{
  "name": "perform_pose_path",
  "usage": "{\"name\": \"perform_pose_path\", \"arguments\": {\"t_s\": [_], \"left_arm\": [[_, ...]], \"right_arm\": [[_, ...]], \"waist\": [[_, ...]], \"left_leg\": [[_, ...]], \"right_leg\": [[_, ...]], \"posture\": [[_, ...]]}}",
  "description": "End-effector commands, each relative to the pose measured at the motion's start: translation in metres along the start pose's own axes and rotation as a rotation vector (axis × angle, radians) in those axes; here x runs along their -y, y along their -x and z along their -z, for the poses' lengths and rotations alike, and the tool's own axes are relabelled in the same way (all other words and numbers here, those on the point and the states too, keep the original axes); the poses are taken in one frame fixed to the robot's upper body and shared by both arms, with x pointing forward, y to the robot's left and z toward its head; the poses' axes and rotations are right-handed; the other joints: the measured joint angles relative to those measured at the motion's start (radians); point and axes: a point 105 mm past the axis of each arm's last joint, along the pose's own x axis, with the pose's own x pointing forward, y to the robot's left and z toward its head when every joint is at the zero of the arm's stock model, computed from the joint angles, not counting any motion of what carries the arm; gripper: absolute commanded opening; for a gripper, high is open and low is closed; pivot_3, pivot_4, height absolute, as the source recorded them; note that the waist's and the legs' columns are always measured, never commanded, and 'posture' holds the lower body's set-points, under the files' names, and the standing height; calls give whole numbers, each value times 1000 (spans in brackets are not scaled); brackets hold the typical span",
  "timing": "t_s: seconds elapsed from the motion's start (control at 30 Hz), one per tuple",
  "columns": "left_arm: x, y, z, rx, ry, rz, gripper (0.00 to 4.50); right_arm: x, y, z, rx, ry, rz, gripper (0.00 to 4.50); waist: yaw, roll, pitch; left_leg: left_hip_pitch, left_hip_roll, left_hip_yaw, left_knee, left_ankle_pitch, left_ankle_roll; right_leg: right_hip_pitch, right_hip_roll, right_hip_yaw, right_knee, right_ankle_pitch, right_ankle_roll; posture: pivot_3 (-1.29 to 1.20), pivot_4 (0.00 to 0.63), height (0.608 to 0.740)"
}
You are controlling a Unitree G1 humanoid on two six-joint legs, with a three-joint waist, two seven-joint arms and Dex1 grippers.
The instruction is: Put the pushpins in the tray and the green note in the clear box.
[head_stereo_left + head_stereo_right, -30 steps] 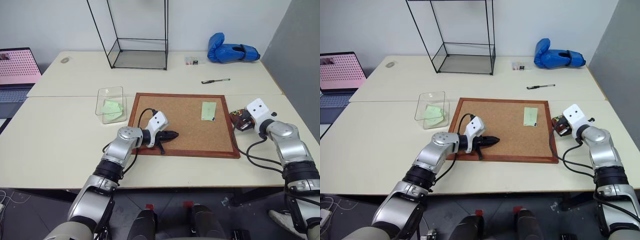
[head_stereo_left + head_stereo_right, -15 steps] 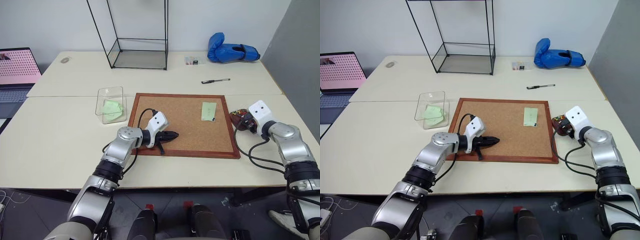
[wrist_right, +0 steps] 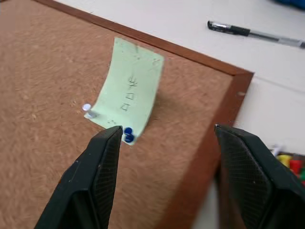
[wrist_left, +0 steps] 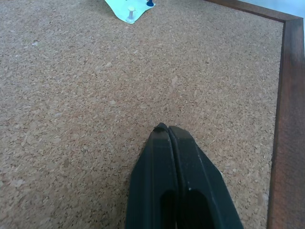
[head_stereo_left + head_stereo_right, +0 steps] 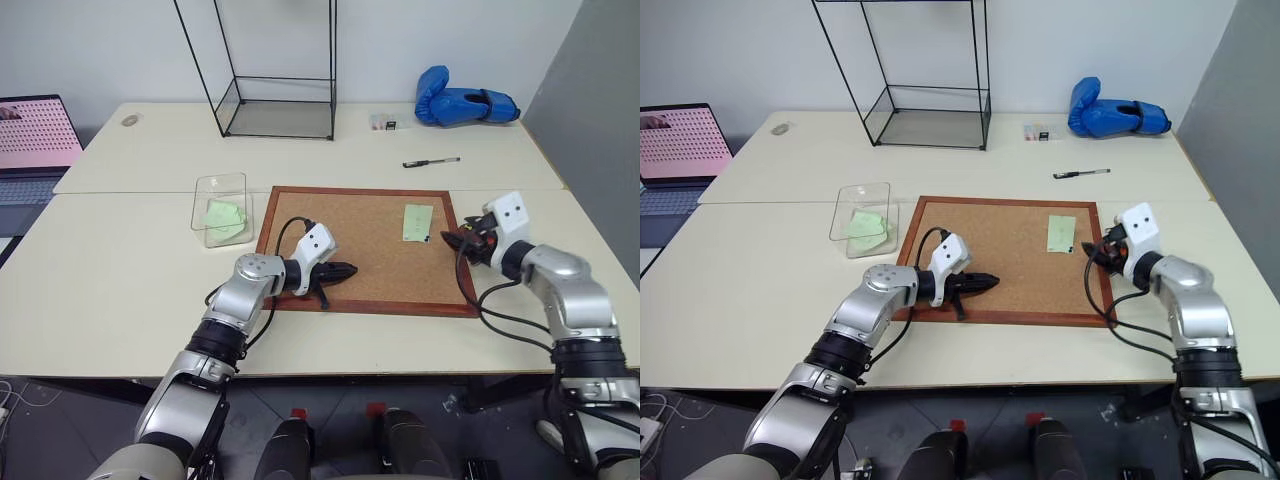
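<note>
tray (image 3: 288,164) cut off, right gripper (image 3: 164,138) agape

The pale green note (image 3: 131,90) lies on the corkboard (image 5: 370,245), two pushpins (image 3: 127,134) at its lower edge.

Note (image 5: 417,222) pinned on corkboard (image 5: 368,248) right part, box (image 5: 222,208) left of corkboard, pen (image 5: 431,161) behind.
</note>
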Motion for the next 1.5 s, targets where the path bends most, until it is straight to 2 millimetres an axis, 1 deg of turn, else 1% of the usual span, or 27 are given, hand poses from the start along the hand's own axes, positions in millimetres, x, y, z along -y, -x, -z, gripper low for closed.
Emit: {"name": "perform_pose_path", "arguments": {"t_s": [0.03, 0.07, 0.17, 0.23, 0.27, 0.37, 0.43, 0.6, 0.93, 1.17, 1.5], "left_arm": [[11, -3, 33, -102, 62, 30, 0], [11, -3, 33, -102, 63, 29, 0], [12, -3, 32, -101, 63, 28, 0], [12, -3, 32, -101, 64, 28, 0], [12, -3, 32, -101, 65, 27, 0], [12, -2, 33, -101, 65, 26, 0], [12, -2, 33, -102, 65, 26, 0], [12, -2, 33, -103, 65, 25, 0], [11, -1, 35, -109, 65, 22, 0], [12, -2, 35, -112, 64, 25, 0], [11, 0, 36, -119, 62, 23, 0]], "right_arm": [[-1, -9, -7, 53, 22, 32, 3263], [-3, -12, -5, 50, 22, 31, 3263], [-5, -18, -1, 42, 26, 30, 2864], [-4, -21, 0, 45, 20, 44, 2423], [-3, -22, 1, 45, 18, 51, 2287], [-1, -25, 2, 47, 16, 60, 1551], [-1, -26, 3, 48, 15, 60, 1070], [-3, -26, 1, 53, 14, 52, 36], [-8, -18, -8, 85, 20, 31, 36], [-10, -18, -9, 86, 20, 25, 36], [-10, -18, -16, 103, -24, 17, 36]], "waist": [[1, 0, 0], [1, 0, 0], [1, 0, 0], [1, 0, 0], [1, 0, 0], [0, 0, 0], [1, 0, 0], [1, 0, 0], [2, 0, 0], [2, 0, 0], [2, 0, 0]], "left_leg": [[0, 0, 0, 0, 0, 0], [0, 0, 0, 0, 0, 0], [0, 0, 0, 0, 0, 0], [0, 0, 0, 0, 0, 0], [0, 0, 0, 0, 0, 0], [0, 0, 0, 0, 0, 0], [0, 0, 0, 0, 0, 0], [0, 0, 0, 0, 0, 0], [0, 0, 0, 0, 0, 0], [0, 0, 0, 0, 0, 0], [0, 0, 0, 0, 0, 0]], "right_leg": [[0, 0, 0, 0, 0, 0], [0, 0, 0, 0, 0, 0], [0, 0, 0, 0, 0, 0], [0, 0, 0, 0, 0, 0], [0, 0, 0, 0, 0, 0], [0, 0, 0, 0, 0, 0], [0, 0, 0, 0, 0, 0], [0, 0, 0, 0, 0, 0], [0, 0, 0, 0, 0, 0], [0, 0, 0, 0, 0, 0], [0, 0, 0, 0, 0, 0]], "posture": [[0, 150, 740], [0, 150, 740], [0, 150, 740], [0, 150, 740], [0, 150, 740], [0, 150, 740], [0, 150, 740], [0, 150, 740], [0, 150, 740], [0, 150, 740], [0, 150, 740]]}}
